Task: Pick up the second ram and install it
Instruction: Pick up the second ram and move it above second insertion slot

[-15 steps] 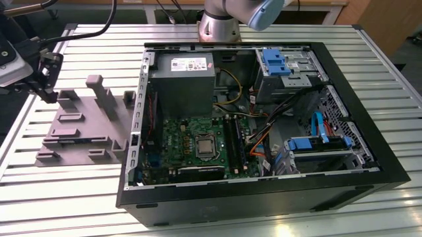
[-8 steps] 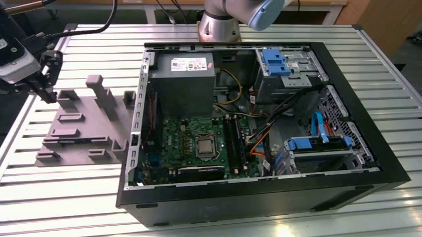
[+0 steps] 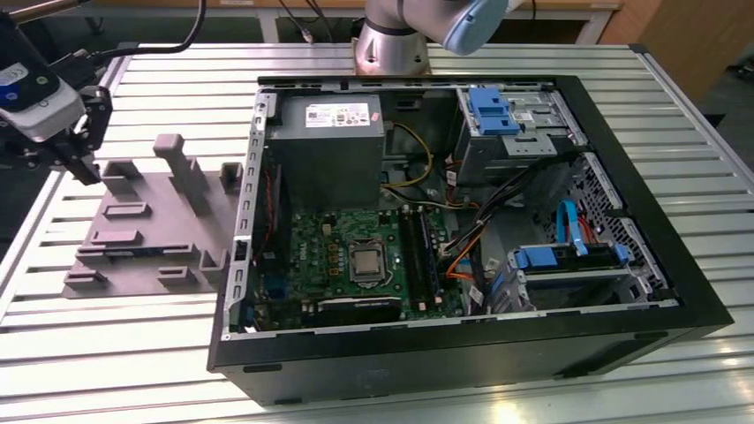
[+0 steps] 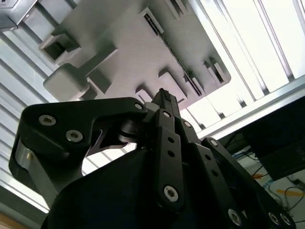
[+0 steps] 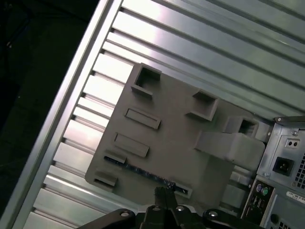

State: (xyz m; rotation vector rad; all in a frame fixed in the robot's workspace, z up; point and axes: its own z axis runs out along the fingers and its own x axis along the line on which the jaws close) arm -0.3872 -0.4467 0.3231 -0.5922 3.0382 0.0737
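Observation:
The second ram (image 5: pixel 143 171) shows edge-on as a thin blue strip standing in a slot of the grey fixture plate (image 5: pixel 167 129). My gripper (image 5: pixel 164 192) hangs above the plate with its dark fingers (image 4: pixel 166 102) pressed together and nothing between them; in the first wrist view its tip lines up near one end of the blue strip. In the exterior view my gripper (image 3: pixel 85 172) is high at the left, over the far edge of the fixture plate (image 3: pixel 147 234). The long black memory slots (image 3: pixel 418 256) lie on the green motherboard (image 3: pixel 342 256) inside the open computer case (image 3: pixel 471 353).
The slatted metal table (image 3: pixel 118 353) carries the fixture and the case. Raised grey blocks (image 3: pixel 177 163) stand up from the plate. Inside the case are a grey power supply (image 3: pixel 330 146), blue drive brackets (image 3: pixel 566 258) and loose cables (image 3: pixel 471 238). The table's edge (image 5: pixel 71 105) runs beside the plate.

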